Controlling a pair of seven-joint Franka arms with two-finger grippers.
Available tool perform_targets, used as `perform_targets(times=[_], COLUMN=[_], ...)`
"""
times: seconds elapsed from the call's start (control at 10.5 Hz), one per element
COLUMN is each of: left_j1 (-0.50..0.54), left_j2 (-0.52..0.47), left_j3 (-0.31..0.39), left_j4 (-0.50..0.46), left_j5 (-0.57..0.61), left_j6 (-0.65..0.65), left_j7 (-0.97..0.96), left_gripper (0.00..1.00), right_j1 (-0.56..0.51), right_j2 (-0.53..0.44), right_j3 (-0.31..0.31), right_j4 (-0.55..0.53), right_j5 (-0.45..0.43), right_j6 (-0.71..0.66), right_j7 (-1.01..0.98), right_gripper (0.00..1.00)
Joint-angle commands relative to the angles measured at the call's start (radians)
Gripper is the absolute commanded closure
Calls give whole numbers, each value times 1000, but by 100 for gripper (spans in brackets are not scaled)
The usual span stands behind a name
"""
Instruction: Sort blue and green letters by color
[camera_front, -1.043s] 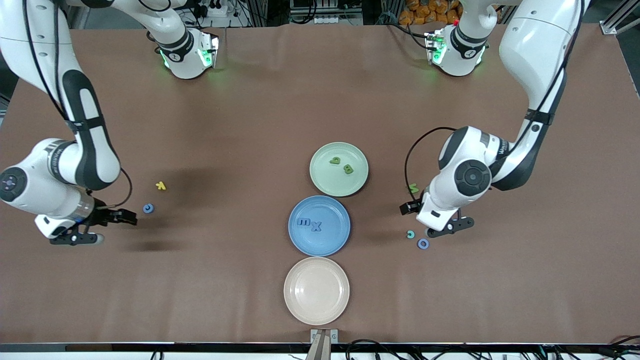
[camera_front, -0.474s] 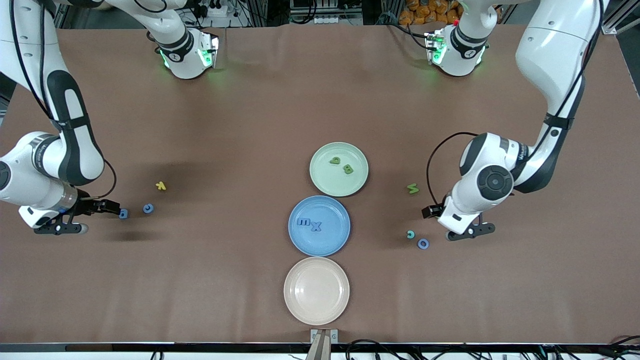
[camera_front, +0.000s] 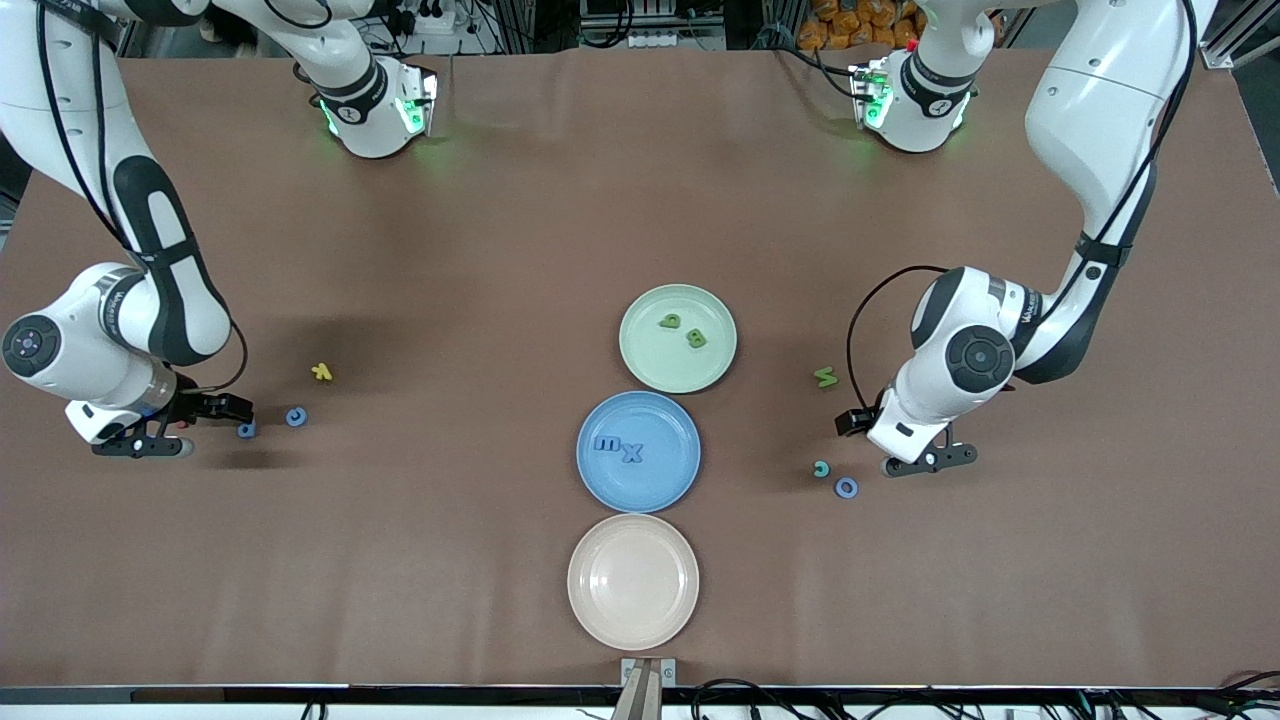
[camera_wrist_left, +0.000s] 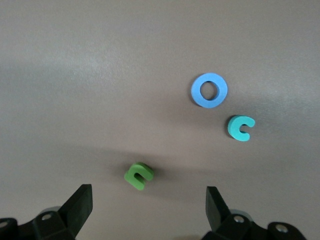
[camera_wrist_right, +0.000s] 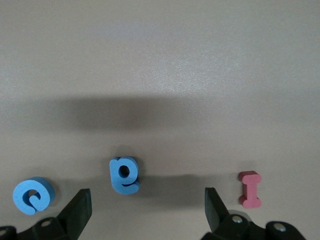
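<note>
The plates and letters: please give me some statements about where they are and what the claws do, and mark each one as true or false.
1. The green plate holds two green letters. True.
2. The blue plate is empty. False: two blue letters lie in it.
3. The beige plate holds nothing. True.
4. The left claw is shut on the green u. False: its jaws stand open, and the u lies on the table.
5. The right claw is open above a blue a. True.
6. The yellow letter lies in the green plate. False: it lies on the table, toward the right arm's end.
</note>
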Motion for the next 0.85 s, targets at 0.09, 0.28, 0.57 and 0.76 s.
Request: perform_targets(times=[0.09,0.28,0.57,0.76], left_j1=[17,18,11,20], left_j2=[24,31,58,66], left_j3=[-6,-8,-8,-8], left_j4=[0,3,1,-3], left_j5=[66,66,66,66], left_j6=[26,38,71,75], left_j7=[207,327,491,581], left_gripper=[0,0,0,0], right_j1=[7,9,9,7], right_j2=[28,42,48,45], right_j3=[15,16,15,16], right_j4=[-10,-13,-18,-16], right_j5=[58,58,56,58], right_j6=[74,94,102,94], right_j7=[1,1,-23,-20], right_gripper=[0,0,94,100])
